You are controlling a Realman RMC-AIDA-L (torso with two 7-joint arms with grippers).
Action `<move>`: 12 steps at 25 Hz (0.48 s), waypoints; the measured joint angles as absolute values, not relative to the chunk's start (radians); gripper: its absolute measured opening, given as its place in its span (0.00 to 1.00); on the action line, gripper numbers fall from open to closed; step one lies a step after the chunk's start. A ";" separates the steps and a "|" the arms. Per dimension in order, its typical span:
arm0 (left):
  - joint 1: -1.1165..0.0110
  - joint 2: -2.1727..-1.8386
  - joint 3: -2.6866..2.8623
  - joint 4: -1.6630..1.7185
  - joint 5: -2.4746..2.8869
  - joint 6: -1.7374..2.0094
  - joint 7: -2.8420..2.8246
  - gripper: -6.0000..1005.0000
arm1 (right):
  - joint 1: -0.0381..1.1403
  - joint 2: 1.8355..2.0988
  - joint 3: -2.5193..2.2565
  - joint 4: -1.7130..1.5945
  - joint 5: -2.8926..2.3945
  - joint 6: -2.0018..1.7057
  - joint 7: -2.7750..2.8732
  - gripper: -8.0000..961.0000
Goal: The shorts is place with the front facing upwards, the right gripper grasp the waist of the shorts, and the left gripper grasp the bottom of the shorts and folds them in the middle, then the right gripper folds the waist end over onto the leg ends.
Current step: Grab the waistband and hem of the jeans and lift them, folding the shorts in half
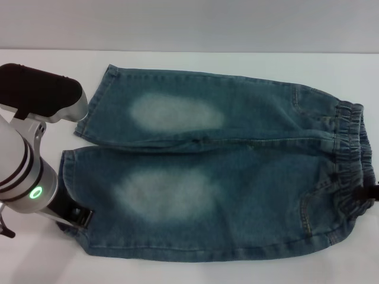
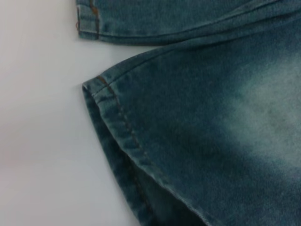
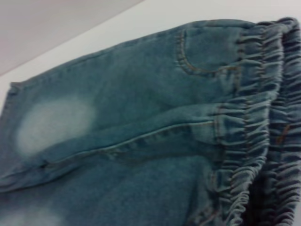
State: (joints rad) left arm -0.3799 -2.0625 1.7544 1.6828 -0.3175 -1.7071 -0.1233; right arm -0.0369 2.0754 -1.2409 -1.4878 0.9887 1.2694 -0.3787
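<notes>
With the shorts (image 1: 225,171) lying flat on the worktop (image 1: 35,260), the left end effector (image 1: 76,216) is holding the near leg hem (image 1: 68,177) beside it and the right end effector (image 1: 368,194) is closing at the waist (image 1: 349,154), ready for the middle fold.

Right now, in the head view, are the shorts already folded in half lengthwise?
No. The shorts lie spread flat on the table, both legs side by side and the waist unfolded.

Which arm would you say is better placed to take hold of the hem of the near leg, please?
The left. Its black two-finger left gripper already sits at the near leg hem of the blue-green denim shorts, while the right gripper is at the ruffled elastic waist, the opposite end.
</notes>
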 joint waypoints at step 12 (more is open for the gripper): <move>-0.360 -2.061 1.662 1.698 -0.328 -1.549 -0.065 0.10 | -0.027 2.078 -1.163 -1.370 1.307 1.246 -0.573 0.01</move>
